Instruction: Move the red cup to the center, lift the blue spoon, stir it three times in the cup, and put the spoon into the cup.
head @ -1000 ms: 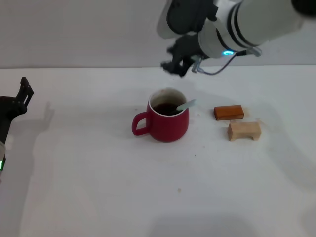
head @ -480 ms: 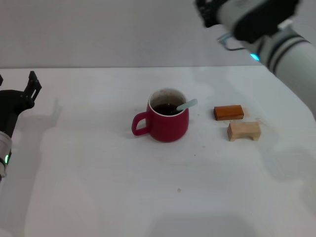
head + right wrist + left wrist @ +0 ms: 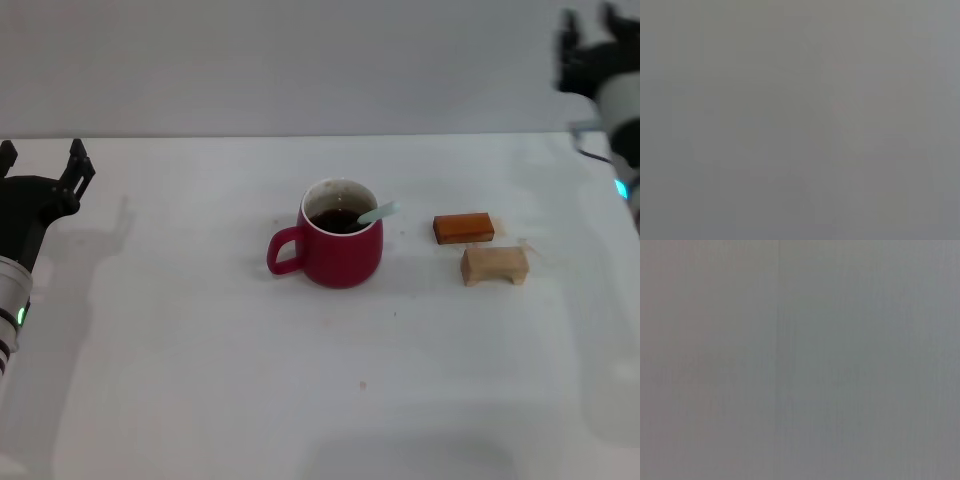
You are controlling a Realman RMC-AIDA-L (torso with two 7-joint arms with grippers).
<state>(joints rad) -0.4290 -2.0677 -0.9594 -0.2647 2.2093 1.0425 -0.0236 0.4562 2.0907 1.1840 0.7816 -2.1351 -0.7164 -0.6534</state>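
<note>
The cup is dark red outside, white on rim and inner wall, with dark, near-black liquid inside; the spoon shows a pale blue handle; one block is orange-brown, the other block pale tan; the table is white, the wall light grey; both grippers, left and right, look black; both wrist views show only flat grey.

Orange block behind wood block
</note>
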